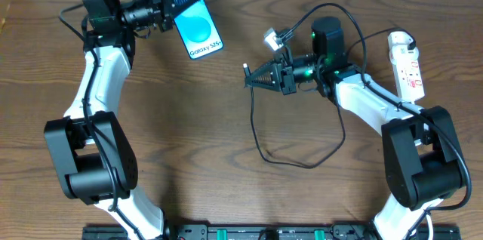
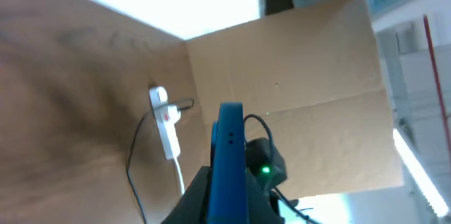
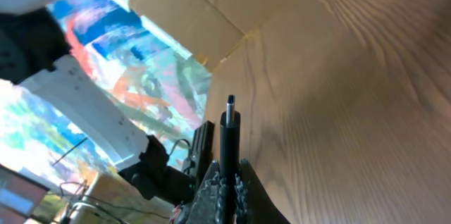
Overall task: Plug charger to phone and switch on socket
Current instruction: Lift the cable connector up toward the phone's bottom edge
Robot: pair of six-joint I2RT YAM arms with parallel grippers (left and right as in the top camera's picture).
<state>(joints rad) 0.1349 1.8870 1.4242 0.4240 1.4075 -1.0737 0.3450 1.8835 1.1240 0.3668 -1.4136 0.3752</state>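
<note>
Left fingers (image 1: 179, 0) clamp the phone (image 1: 198, 30); right fingers (image 1: 263, 76) clamp the charger (image 1: 260, 138).
Overhead shows the lit screen; left wrist only its blue edge; right wrist the plug tip (image 3: 230, 108).

A bare stretch of bench (image 1: 226, 55) separates the phone (image 1: 198, 29), held near the far edge, from the plug tip gripped in the right pincer (image 1: 248, 76), and nothing crosses it. The charger cable (image 1: 260, 130) loops across the bench's middle and blocks a low pass there. The power strip (image 1: 407, 63) lies along the right edge, with the right arm (image 1: 370, 108) just beside it. The left arm (image 1: 98, 89) fills the left side.
</note>
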